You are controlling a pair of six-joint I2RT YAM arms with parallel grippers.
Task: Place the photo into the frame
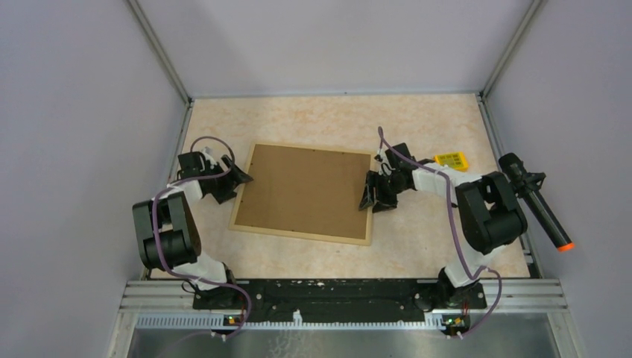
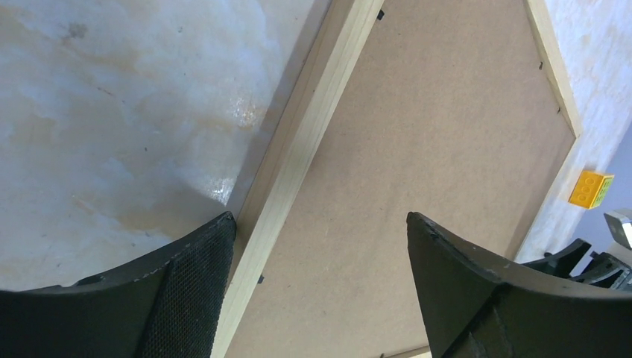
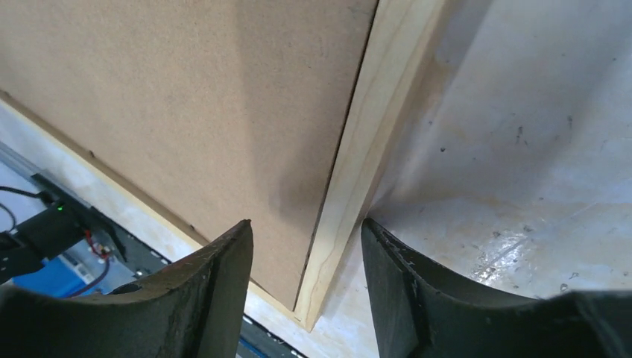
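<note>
The frame (image 1: 302,190) lies back up in the middle of the table (image 1: 335,119). The left gripper (image 1: 244,179) stands open astride its left rail. The right gripper (image 1: 370,195) stands open astride its right rail.

The frame (image 1: 302,192) lies on the table (image 1: 335,119) between left gripper (image 1: 242,179) and right gripper (image 1: 370,195).

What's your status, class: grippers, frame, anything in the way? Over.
Left gripper open, astride left rail of frame. Right gripper open, astride right rail. Frame flat, backing up; photo unseen. Yellow block well clear.
</note>
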